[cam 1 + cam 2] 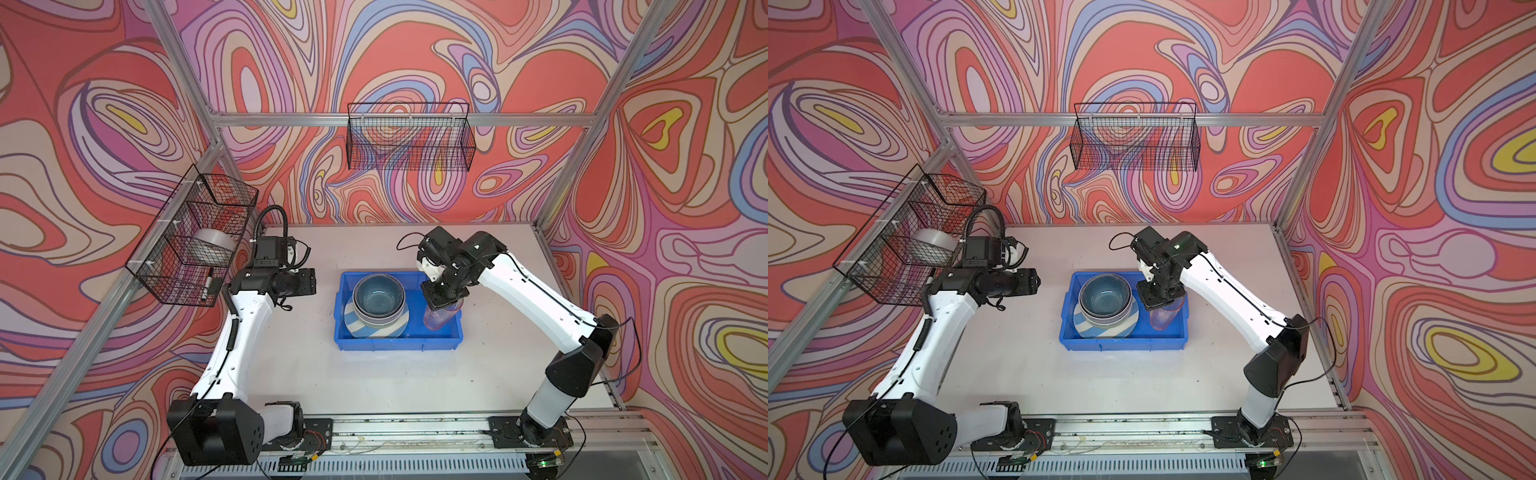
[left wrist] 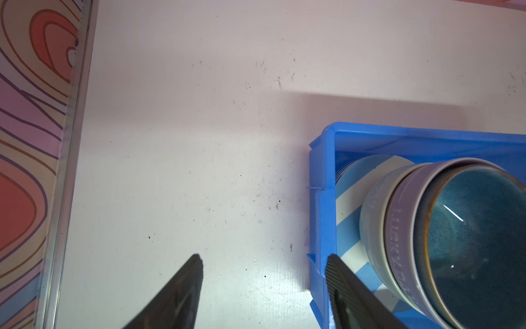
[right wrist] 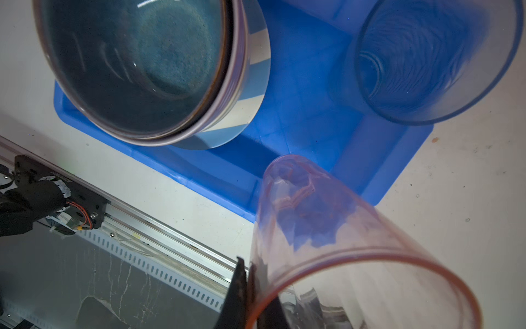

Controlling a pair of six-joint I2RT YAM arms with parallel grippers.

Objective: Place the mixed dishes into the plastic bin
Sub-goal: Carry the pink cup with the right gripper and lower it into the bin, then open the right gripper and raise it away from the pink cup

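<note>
The blue plastic bin [image 1: 399, 344] [image 1: 1121, 343] sits mid-table. In it lies a blue-white striped plate [image 1: 360, 329] [image 2: 350, 199] under nested pale green, lilac and teal bowls [image 1: 378, 293] [image 3: 136, 62]. My right gripper [image 1: 442, 300] [image 3: 252, 290] is shut on the rim wall of a pink tumbler [image 1: 440, 316] [image 3: 341, 233], which hangs tilted over the bin's right part. A translucent blue tumbler [image 3: 435, 57] stands upright in the bin beyond it, hidden in both top views. My left gripper [image 1: 308, 282] [image 2: 264, 265] hangs open and empty above the table, just left of the bin.
A black wire basket [image 1: 409, 137] hangs on the back wall. Another wire basket [image 1: 195, 237] on the left frame holds a white roll [image 1: 214, 245], close behind the left arm. An aluminium rail [image 1: 395, 428] runs along the table's front edge.
</note>
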